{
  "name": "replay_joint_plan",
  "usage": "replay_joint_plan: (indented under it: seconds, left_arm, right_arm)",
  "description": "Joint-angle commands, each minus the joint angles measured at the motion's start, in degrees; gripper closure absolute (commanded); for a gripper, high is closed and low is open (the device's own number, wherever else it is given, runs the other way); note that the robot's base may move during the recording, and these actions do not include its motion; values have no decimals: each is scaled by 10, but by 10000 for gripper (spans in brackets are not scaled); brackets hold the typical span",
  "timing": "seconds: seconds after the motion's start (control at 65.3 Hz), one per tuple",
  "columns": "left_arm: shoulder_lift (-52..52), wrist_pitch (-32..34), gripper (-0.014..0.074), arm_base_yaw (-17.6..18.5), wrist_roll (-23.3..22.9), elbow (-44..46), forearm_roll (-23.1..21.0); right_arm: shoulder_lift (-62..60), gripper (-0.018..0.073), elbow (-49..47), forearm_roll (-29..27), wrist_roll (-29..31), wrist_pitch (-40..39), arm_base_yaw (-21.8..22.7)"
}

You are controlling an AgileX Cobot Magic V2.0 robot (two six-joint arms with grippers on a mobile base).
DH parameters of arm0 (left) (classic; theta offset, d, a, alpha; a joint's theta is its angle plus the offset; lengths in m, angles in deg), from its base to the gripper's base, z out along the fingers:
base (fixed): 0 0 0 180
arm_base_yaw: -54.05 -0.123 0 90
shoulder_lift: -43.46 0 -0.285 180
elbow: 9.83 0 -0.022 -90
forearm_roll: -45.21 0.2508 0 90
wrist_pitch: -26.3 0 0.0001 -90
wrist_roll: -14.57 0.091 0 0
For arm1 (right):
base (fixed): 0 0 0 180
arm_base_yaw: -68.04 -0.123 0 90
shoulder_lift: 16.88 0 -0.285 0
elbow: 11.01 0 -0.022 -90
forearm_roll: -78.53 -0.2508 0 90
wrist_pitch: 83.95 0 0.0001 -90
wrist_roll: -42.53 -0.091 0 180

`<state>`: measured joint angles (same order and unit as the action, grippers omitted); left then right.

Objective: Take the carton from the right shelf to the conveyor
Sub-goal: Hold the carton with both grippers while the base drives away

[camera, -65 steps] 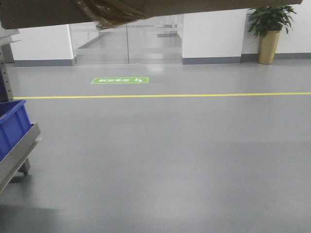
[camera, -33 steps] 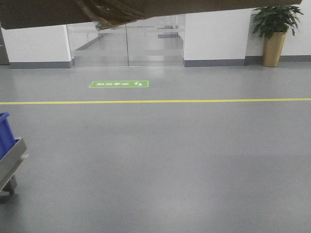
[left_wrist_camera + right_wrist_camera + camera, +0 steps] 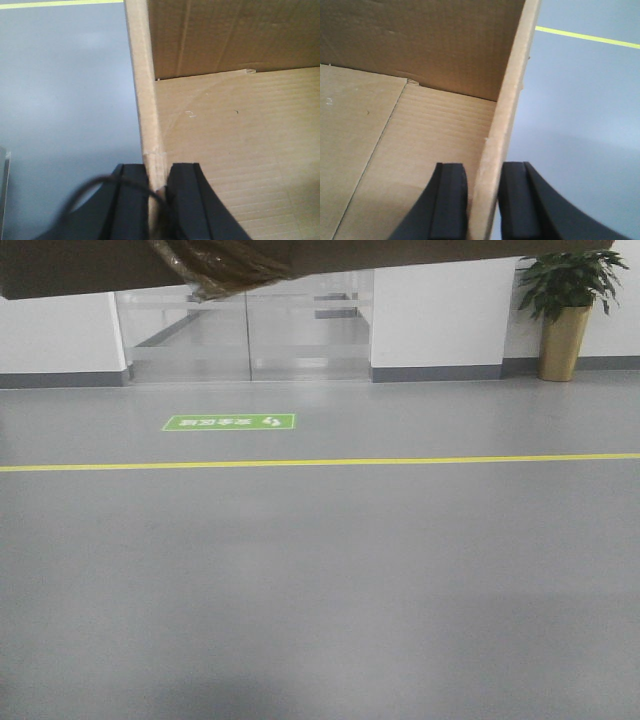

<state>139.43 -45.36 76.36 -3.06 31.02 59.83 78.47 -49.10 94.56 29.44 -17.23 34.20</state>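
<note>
An open brown cardboard carton is held in the air. Its underside [image 3: 300,258] fills the top edge of the front view, with crumpled tape hanging down. In the left wrist view my left gripper [image 3: 156,172] is shut on the carton's left wall [image 3: 145,85]. In the right wrist view my right gripper [image 3: 485,172] is shut on the carton's right wall [image 3: 512,85]. The carton's inside [image 3: 395,150] is bare cardboard. The shelf and the conveyor are out of view.
Grey floor ahead with a yellow line [image 3: 320,461] across it and a green floor sign [image 3: 230,422]. Glass doors [image 3: 245,330] stand in the white back wall. A potted plant in a gold pot [image 3: 562,320] stands at the far right.
The view has swung to the right: the blue bin and grey frame at the left have slid out of sight. The carton stays held in both grippers.
</note>
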Motion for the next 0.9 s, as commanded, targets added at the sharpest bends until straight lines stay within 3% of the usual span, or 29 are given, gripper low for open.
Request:
replay_joint_plan:
  seconds: [0.0, 0.628, 0.888]
  left_arm:
    - [-4, 28, 615, 14, -2, 2, -46]
    - [-4, 28, 615, 14, -2, 2, -17]
    - [-4, 28, 615, 14, -2, 2, 23]
  right_arm:
    - [-1, 627, 0, -21, -4, -58, -5]
    - [-1, 627, 0, -21, -4, -106, -5]
    - [-1, 627, 0, -22, -4, -106, -5]
